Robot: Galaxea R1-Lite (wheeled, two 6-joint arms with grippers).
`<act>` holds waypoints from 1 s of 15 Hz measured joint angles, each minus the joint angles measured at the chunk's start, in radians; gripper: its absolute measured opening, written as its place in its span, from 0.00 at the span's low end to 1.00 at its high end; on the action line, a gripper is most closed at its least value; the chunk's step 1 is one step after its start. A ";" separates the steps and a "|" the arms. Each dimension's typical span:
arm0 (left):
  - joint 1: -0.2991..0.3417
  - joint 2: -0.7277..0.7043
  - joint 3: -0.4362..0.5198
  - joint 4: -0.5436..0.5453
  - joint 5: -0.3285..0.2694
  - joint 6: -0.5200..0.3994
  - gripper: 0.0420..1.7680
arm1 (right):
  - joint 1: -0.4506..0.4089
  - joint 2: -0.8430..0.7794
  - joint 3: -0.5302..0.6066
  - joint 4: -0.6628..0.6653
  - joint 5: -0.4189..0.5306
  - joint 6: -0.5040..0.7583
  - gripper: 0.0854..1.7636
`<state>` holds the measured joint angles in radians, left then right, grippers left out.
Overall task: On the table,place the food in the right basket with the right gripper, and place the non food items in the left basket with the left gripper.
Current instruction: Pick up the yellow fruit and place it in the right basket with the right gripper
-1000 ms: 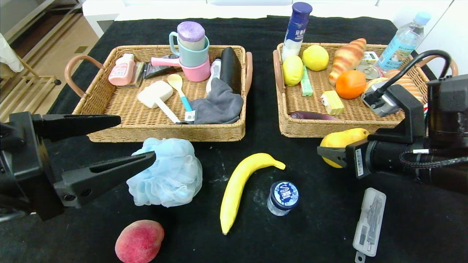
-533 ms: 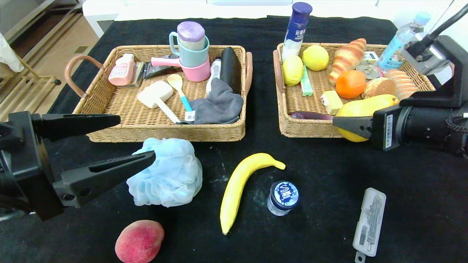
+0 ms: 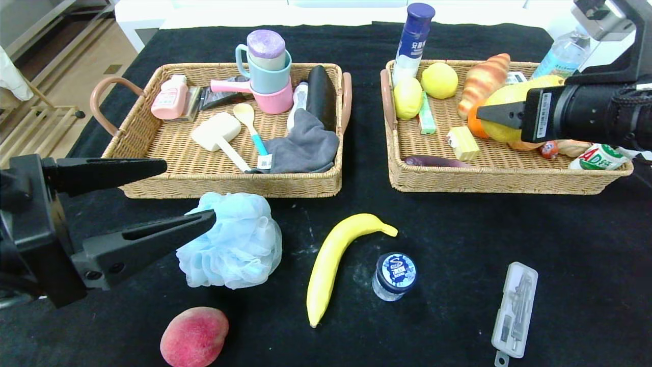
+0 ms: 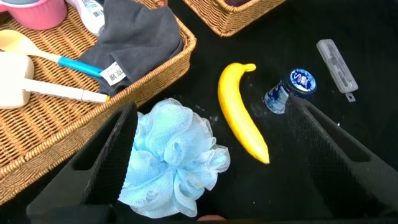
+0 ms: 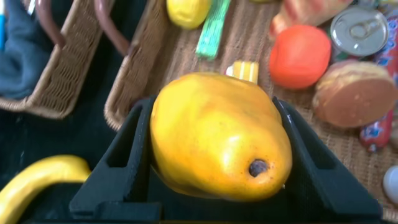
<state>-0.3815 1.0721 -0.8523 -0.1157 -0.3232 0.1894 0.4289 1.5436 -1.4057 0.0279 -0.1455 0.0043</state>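
step: placing food | right tool (image 3: 496,114) grips pear (image 5: 217,134) above right basket (image 3: 489,176) (not yet released) | left tool (image 3: 188,193) open beside pouf (image 3: 232,242) | next: lower, release.

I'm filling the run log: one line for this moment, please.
right gripper: shut on pear, above right basket | left gripper: open by bath pouf

Green-and-white pack (image 3: 597,157), 3 o'clock corner of the right basket (image 3: 489,178): reads "AD".
Blue-capped bottle (image 3: 411,43), 12 o'clock: print too small to read.
Jar lid (image 3: 396,269): illegible.
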 joint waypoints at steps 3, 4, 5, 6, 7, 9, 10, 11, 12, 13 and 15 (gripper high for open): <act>0.001 -0.002 -0.001 0.000 0.000 0.000 0.97 | -0.029 0.083 -0.111 0.000 0.002 0.001 0.67; 0.001 -0.002 -0.001 0.000 -0.001 0.000 0.97 | -0.037 0.113 -0.149 0.000 0.005 0.002 0.67; 0.000 -0.002 -0.001 0.000 -0.001 0.000 0.97 | -0.047 0.145 -0.188 -0.001 0.006 0.003 0.67; 0.000 -0.002 -0.001 0.000 -0.001 0.000 0.97 | -0.054 0.174 -0.218 -0.001 0.006 0.002 0.67; 0.000 -0.002 -0.001 0.000 -0.002 0.000 0.97 | -0.059 0.200 -0.243 0.000 0.005 0.002 0.67; 0.000 -0.002 -0.001 0.000 -0.003 0.001 0.97 | -0.063 0.244 -0.278 0.001 0.004 0.002 0.67; -0.001 -0.002 -0.001 0.000 -0.003 0.000 0.97 | -0.064 0.263 -0.291 0.002 0.002 0.002 0.67; -0.001 -0.002 -0.001 0.000 -0.003 0.000 0.97 | -0.067 0.278 -0.303 0.004 0.000 0.002 0.67; -0.001 -0.003 -0.001 0.000 -0.003 0.001 0.97 | -0.071 0.291 -0.310 0.007 -0.001 0.002 0.67; 0.000 -0.003 -0.001 0.000 -0.003 0.001 0.97 | -0.074 0.302 -0.315 0.008 -0.001 0.003 0.67; 0.000 -0.003 0.000 0.000 -0.003 0.001 0.97 | -0.075 0.313 -0.320 0.007 0.000 0.002 0.67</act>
<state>-0.3819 1.0694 -0.8528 -0.1153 -0.3266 0.1904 0.3536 1.8568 -1.7262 0.0351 -0.1451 0.0066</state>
